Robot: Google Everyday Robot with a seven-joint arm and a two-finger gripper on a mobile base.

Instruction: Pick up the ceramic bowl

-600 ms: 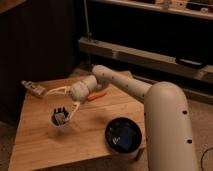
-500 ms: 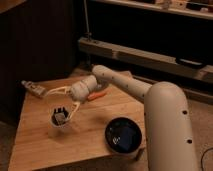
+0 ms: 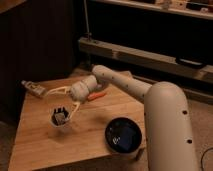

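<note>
Jaws stand spread wide and hold nothing, over the left part of the wooden surface (image 3: 35,137): one points left toward a small tube (image 3: 34,88) lying near the far left edge, and the other angles down to the rim of a white cup (image 3: 60,120), though I cannot tell whether it touches. Just right of the wrist lies a slim orange thing (image 3: 98,94). Further right, near the front edge and well apart from the jaws, the ceramic bowl (image 3: 123,136) sits upright beside the robot's pale arm (image 3: 167,120).
</note>
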